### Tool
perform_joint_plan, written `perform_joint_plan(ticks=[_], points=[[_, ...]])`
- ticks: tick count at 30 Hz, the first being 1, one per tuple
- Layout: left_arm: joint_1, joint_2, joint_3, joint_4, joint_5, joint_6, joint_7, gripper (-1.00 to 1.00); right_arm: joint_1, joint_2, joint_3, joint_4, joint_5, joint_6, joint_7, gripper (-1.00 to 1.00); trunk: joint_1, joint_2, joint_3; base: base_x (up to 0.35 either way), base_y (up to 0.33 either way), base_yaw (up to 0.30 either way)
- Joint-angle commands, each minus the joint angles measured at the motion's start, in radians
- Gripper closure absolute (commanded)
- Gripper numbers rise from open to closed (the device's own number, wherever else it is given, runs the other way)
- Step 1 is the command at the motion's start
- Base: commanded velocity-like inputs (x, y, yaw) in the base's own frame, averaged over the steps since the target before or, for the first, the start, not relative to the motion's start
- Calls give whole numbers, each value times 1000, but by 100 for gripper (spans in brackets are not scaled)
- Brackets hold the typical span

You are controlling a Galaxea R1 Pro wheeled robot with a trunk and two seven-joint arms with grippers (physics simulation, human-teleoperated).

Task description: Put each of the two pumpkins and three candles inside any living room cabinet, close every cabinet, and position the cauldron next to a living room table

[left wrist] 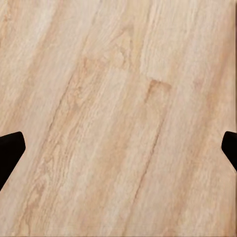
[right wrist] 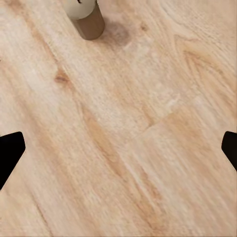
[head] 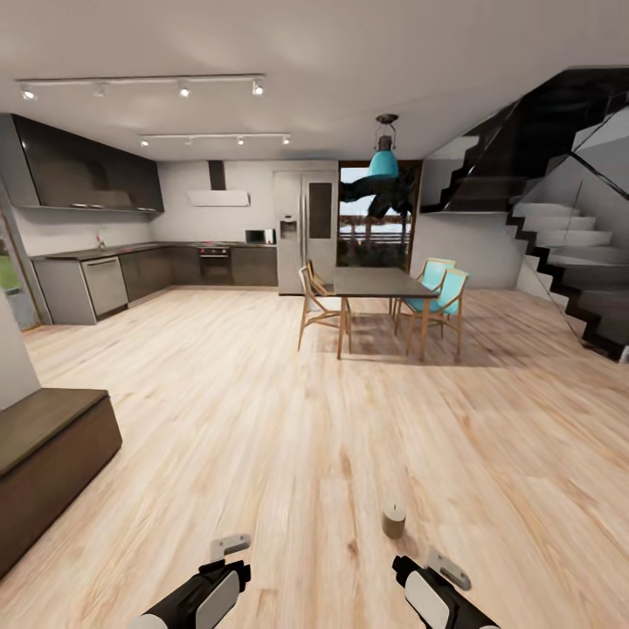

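Both black-and-white arms reach in low over the pale wood plank floor, the left gripper and right gripper each empty with jaws spread wide, dark fingertips far apart over bare boards. Just ahead of the right gripper stands a short beige cylindrical candle, upright on the floor. A long, low dark-brown wood cabinet sits at the left against the wall, its front panels shut; farther off stands a dark-topped dining table with chairs.
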Motion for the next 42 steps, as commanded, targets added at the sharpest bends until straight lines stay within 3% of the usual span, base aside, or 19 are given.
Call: perform_joint_plan(ticks=[1,42], points=[[-1,1,-8,-2,5,4,8,-100,-1,-1,8,1,-5,1,-6,-100,1,-1,-1,340,-95,-8],[-1,4,-8,0,4,4,6,-100,-1,6,13,32,1,-4,-5,-100,1,-1,-1,340,-32,0]])
